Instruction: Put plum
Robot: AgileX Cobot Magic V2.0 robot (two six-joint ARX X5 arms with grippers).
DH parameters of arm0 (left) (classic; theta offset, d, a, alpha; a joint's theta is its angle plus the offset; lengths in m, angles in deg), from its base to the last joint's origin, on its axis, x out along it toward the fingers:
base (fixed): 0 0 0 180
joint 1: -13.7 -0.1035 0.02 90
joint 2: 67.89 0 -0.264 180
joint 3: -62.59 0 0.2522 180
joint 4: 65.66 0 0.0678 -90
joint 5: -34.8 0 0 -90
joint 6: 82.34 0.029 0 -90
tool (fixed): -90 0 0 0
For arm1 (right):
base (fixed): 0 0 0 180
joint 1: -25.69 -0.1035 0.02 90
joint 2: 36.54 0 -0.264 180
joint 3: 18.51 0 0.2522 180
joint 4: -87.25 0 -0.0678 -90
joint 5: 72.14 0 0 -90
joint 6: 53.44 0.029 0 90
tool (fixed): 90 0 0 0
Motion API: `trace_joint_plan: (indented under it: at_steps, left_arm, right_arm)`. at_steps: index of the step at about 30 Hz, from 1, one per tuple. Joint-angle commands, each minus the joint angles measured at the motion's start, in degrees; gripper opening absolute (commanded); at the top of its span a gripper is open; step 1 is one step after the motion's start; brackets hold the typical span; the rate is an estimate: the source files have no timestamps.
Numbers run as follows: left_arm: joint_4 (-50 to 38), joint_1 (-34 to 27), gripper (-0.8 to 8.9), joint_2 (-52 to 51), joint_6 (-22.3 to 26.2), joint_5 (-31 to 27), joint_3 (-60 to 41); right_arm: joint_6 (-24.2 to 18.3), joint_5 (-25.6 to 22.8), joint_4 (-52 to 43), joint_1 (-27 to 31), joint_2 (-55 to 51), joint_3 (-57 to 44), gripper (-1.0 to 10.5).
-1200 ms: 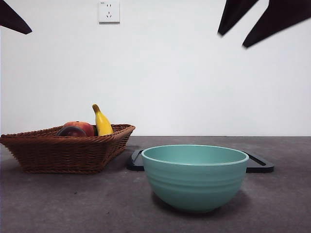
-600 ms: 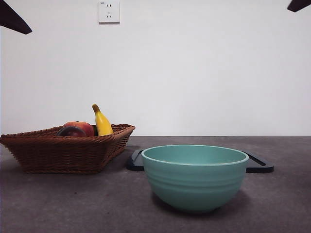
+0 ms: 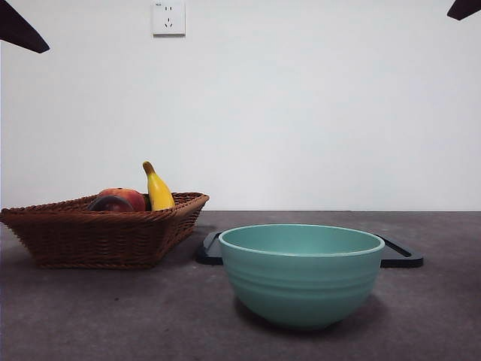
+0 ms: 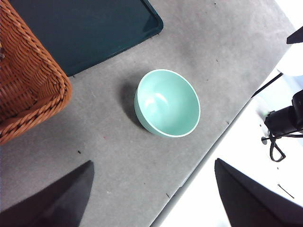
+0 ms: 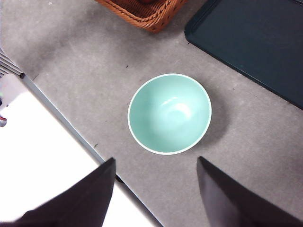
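The dark maroon plum (image 3: pixel 110 203) lies in the brown wicker basket (image 3: pixel 98 233) at the left, next to a red-orange fruit (image 3: pixel 128 197) and a yellow banana (image 3: pixel 157 189). An empty teal bowl (image 3: pixel 302 272) stands in front at the middle; it also shows in the left wrist view (image 4: pixel 167 102) and the right wrist view (image 5: pixel 169 113). My left gripper (image 4: pixel 154 194) is open, high above the table. My right gripper (image 5: pixel 156 194) is open and empty, high above the bowl. Both arms show in the front view only as black tips at the top corners.
A dark flat tray (image 3: pixel 398 254) lies behind the bowl, also in the left wrist view (image 4: pixel 90 28) and the right wrist view (image 5: pixel 255 42). The basket's corner shows in the left wrist view (image 4: pixel 28 90). The table's front edge (image 5: pixel 66 123) runs near the bowl.
The right arm has drawn back to the top right corner of the front view. The fruit, basket and bowl have not moved.
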Motion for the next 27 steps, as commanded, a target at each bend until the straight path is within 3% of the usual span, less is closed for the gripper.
trace_joint_plan:
  at_steps: [1, 4, 27]
  left_arm:
    - [-0.2, 0.2, 2.48, 0.3, 0.4, 0.3, 1.0]
    - [-0.2, 0.2, 0.01, 0.3, 0.5, 0.3, 1.0]
    - [-0.3, 0.2, 0.12, 0.3, 0.3, 0.3, 1.0]
  right_arm:
    - [-0.7, 0.2, -0.2, -0.5, 0.5, 1.0, 1.7]
    - [-0.7, -0.2, -0.2, -0.5, 0.5, 1.0, 0.1]
    - [-0.9, -0.4, -1.7, -0.5, 0.5, 1.0, 0.1]
